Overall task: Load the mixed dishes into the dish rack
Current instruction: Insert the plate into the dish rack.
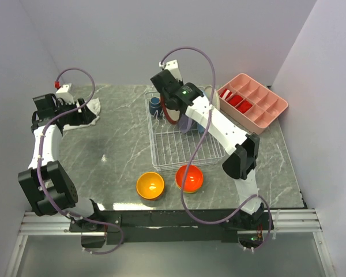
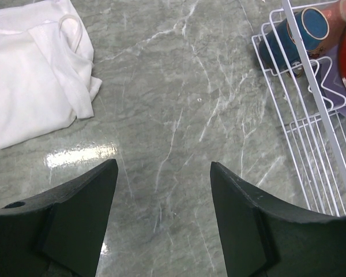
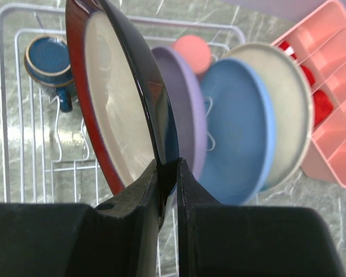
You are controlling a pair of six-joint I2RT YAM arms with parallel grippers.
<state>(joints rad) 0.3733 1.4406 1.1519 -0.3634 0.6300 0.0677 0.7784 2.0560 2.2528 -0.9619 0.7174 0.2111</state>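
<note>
My right gripper (image 3: 168,164) is shut on the upper edge of the dark-red-rimmed plate (image 3: 112,98), holding it upright over the left part of the white wire dish rack (image 3: 11,86). Behind it in the rack stand a lavender plate (image 3: 187,104), a blue plate (image 3: 239,133) and a cream plate (image 3: 288,98). A navy cup (image 3: 49,60) and a pink cup (image 3: 193,49) lie at the rack's far end. In front of the rack (image 1: 161,156) sit an orange-yellow bowl (image 1: 150,185) and a red-orange bowl (image 1: 190,178). My left gripper (image 2: 164,167) hangs open over bare table, left of the rack.
A white folded cloth (image 2: 34,75) lies at the table's far left, beside my left gripper. A pink compartment tray (image 1: 254,101) holding red items stands at the back right, close to the rack. Walls close in the table on three sides.
</note>
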